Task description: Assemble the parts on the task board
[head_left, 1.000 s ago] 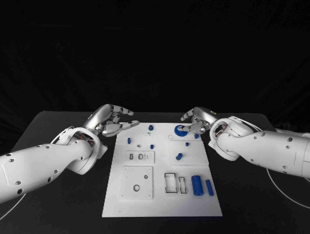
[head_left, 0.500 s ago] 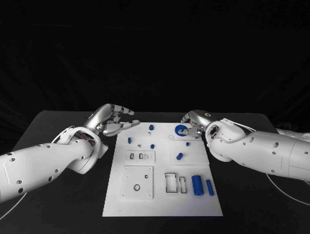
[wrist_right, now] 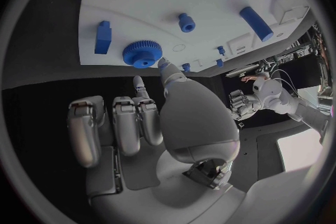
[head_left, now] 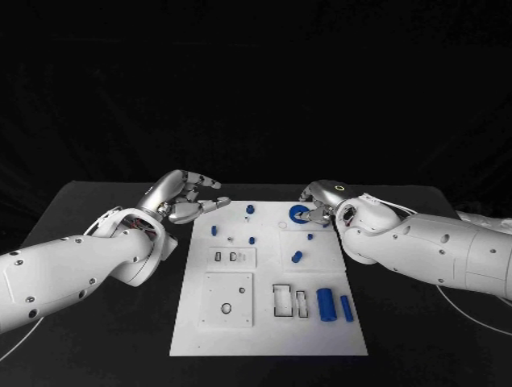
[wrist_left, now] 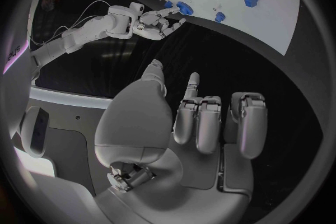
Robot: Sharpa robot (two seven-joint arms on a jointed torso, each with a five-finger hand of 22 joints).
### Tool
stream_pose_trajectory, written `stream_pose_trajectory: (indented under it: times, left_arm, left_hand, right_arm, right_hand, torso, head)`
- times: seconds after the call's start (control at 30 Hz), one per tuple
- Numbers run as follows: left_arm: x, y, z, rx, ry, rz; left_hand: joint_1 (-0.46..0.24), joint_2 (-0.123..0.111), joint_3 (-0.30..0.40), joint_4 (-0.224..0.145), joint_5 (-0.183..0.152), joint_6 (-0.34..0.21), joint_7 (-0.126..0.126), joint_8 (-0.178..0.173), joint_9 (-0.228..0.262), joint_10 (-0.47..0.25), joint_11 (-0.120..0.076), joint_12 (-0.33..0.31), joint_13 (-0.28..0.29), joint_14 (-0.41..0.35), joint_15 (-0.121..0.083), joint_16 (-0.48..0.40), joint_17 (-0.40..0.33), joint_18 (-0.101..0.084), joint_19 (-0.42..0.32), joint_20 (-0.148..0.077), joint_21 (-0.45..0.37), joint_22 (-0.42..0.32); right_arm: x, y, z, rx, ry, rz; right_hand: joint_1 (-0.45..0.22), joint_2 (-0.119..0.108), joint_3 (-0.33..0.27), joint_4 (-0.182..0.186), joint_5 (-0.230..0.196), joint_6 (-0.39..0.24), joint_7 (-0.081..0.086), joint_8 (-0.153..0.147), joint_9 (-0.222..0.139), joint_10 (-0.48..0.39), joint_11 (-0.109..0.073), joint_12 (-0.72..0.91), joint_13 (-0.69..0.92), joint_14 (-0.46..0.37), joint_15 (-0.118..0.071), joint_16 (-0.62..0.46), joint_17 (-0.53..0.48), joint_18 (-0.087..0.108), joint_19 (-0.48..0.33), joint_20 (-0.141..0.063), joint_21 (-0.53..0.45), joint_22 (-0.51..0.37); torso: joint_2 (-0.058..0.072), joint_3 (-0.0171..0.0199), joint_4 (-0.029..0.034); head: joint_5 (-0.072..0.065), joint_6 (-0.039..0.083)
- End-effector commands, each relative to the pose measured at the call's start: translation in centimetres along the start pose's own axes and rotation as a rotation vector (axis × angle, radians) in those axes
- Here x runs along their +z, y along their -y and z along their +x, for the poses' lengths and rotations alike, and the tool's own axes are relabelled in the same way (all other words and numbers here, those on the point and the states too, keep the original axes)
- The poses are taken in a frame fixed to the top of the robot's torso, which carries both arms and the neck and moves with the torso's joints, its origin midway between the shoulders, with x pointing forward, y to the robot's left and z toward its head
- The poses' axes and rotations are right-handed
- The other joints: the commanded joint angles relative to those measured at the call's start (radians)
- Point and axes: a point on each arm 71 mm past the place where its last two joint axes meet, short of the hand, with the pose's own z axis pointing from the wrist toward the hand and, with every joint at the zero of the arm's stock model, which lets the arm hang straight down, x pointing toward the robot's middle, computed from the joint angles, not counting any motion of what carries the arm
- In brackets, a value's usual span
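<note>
A: Board (head_left: 268, 334) flat in the middle of the tabletop (head_left: 81, 201), white, dotted with small blue parts. From the head camera?

B: Whole layout plain from up there. Thick blue cylinder (head_left: 326, 305) and slimmer bar (head_left: 347, 309) side by side near the close right corner, blue gear (head_left: 299, 214) near the far edge. Left robot hand (head_left: 186, 197) over bare tabletop just beside the board's far left corner, right robot hand (head_left: 320, 201) close against the gear.

A: And from the right wrist?

B: Much finer on the gear: teeth all round the rim, round hole through the middle, lying flat on the board. Blue block (wrist_right: 103, 37) near it. Thumb tip and one fingertip (wrist_right: 138, 83) stretched toward the gear's rim, other fingers folded in, nothing gripped. Touching the rim or just short of it, cannot tell.

A: Left wrist?

B: Fingers half bent and held apart from the thumb, nothing in them. Across the board, right robot hand again, beside the gear.
</note>
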Motion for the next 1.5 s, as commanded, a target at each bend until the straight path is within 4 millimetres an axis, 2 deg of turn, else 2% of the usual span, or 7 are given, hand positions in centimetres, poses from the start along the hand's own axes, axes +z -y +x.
stream_pose_trajectory:
  times: [0.03, 0.57, 0.77, 1.3, 1.5]
  left_arm:
    - [0.02, 0.27, 0.10, -0.001, -0.005, 0.016]
    - [0.00, 0.24, 0.06, -0.001, -0.004, 0.016]
    - [-0.03, 0.22, 0.03, -0.001, -0.004, 0.016]
    - [-0.10, 0.16, -0.05, 0.000, -0.002, 0.013]
    - [-0.11, 0.16, -0.06, 0.000, -0.002, 0.013]
  left_hand:
    - [-0.003, 0.009, 0.005, 0.002, -0.006, 0.006, 0.002, -0.004, -0.002, 0.104, 0.004, 0.002, 0.263, 0.102, 0.005, 0.003, 0.263, -0.007, 0.105, 0.007, 0.002, 0.263]
    - [-0.003, 0.009, 0.005, 0.002, -0.006, 0.006, 0.002, -0.004, -0.002, 0.104, 0.004, 0.002, 0.263, 0.102, 0.005, 0.003, 0.263, -0.007, 0.105, 0.007, 0.002, 0.263]
    - [-0.002, 0.014, 0.007, 0.002, -0.007, 0.007, 0.002, -0.006, -0.002, 0.104, 0.004, 0.002, 0.263, 0.102, 0.005, 0.003, 0.263, -0.007, 0.105, 0.007, 0.002, 0.263]
    - [-0.002, 0.014, 0.007, 0.002, -0.007, 0.007, 0.002, -0.006, -0.002, 0.104, 0.004, 0.002, 0.263, 0.102, 0.005, 0.003, 0.263, -0.007, 0.105, 0.007, 0.002, 0.263]
    - [-0.002, 0.014, 0.007, 0.002, -0.007, 0.007, 0.002, -0.006, -0.002, 0.104, 0.004, 0.002, 0.263, 0.102, 0.005, 0.003, 0.263, -0.007, 0.105, 0.007, 0.002, 0.263]
  right_arm:
    - [0.11, 0.20, 0.20, -0.034, -0.014, 0.018]
    - [0.38, 0.16, 0.67, -0.047, -0.044, 0.033]
    - [0.41, 0.12, 0.79, -0.048, -0.054, 0.033]
    - [0.62, -0.09, 1.00, -0.050, -0.072, 0.032]
    - [0.63, -0.12, 1.03, -0.051, -0.075, 0.035]
  right_hand:
    - [0.008, -0.002, 0.007, -0.001, -0.006, 0.006, 0.002, -0.005, 0.000, 0.107, 0.006, 0.003, 0.263, 0.104, 0.009, 0.004, 0.263, -0.007, 0.105, 0.007, 0.004, 0.263]
    - [0.006, 0.002, 0.015, -0.003, -0.012, 0.017, 0.002, -0.005, 0.002, 0.107, 0.006, 0.003, 0.263, 0.104, 0.009, 0.004, 0.263, -0.007, 0.105, 0.008, 0.004, 0.263]
    - [-0.004, -0.004, 0.015, -0.003, -0.005, 0.022, 0.002, -0.007, 0.003, 0.107, 0.006, 0.003, 0.263, 0.104, 0.010, 0.004, 0.263, -0.007, 0.105, 0.009, 0.004, 0.263]
    - [-0.025, -0.012, 0.053, -0.014, 0.099, 0.037, -0.003, -0.023, 0.005, 0.107, 0.002, 0.003, 0.263, 0.104, 0.006, 0.004, 0.263, -0.007, 0.105, 0.007, 0.004, 0.263]
    - [-0.024, -0.020, 0.078, -0.029, 0.143, 0.048, -0.003, -0.026, 0.007, 0.107, 0.002, 0.003, 0.263, 0.104, 0.006, 0.004, 0.263, -0.007, 0.105, 0.006, 0.004, 0.263]
  torso:
    - [0.000, 0.0002, 0.0007]
    - [0.000, 0.0002, 0.0002]
    - [0.000, 0.0001, 0.0003]
    - [0.001, 0.0006, 0.0000]
    - [0.000, 0.0008, -0.0003]
  head:
    - [0.000, 0.001]
    - [-0.001, -0.004]
    - [-0.001, -0.003]
    - [0.003, -0.002]
    - [0.004, -0.003]
